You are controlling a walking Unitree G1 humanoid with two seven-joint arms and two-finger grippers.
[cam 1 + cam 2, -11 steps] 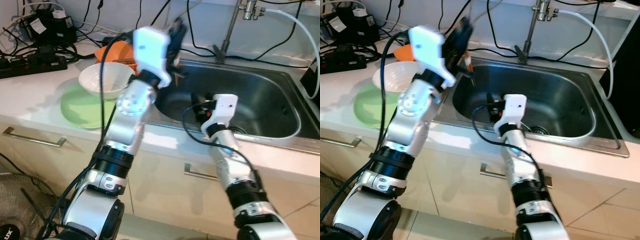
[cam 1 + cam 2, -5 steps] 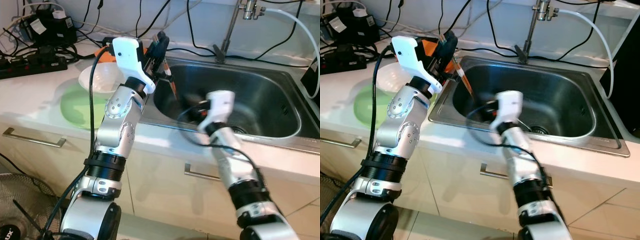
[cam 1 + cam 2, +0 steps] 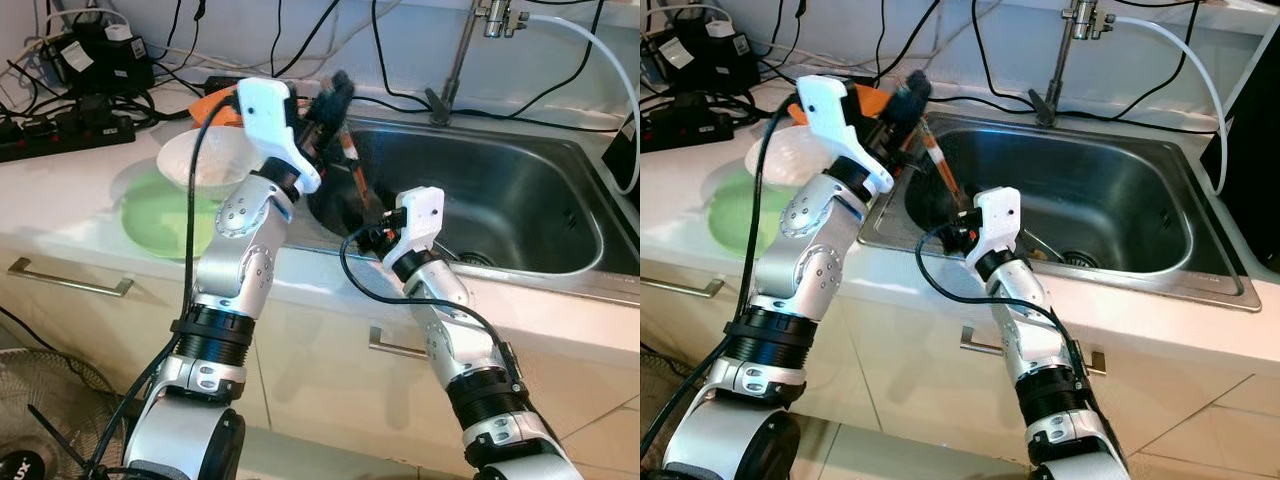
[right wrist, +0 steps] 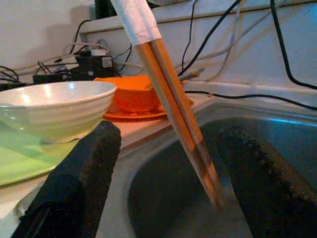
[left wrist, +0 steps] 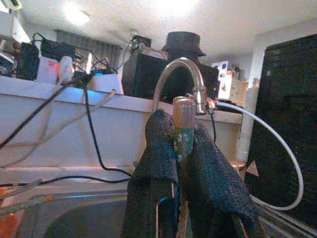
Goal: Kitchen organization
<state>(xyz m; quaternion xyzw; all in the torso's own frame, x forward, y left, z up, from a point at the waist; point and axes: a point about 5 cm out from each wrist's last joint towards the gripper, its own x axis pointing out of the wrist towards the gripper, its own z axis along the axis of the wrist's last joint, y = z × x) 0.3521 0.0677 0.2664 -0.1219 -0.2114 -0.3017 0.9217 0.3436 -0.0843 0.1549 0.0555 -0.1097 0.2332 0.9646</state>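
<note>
Two silver arms with black joint rings, white wrist housings, looping black cables, textured black fingers

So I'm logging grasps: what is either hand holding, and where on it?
The left hand pinches the chopsticks near their upper end. The right hand is open, holding nothing.

The sink is brushed metal with a dull sheen. The chopsticks look like smooth wood, wrapped in white paper around the middle. The bowl is glossy white ceramic, faintly ribbed; the plate under it is matt pale green. Both claws' fingers are rough, matt black. The bench is smooth and white.
</note>
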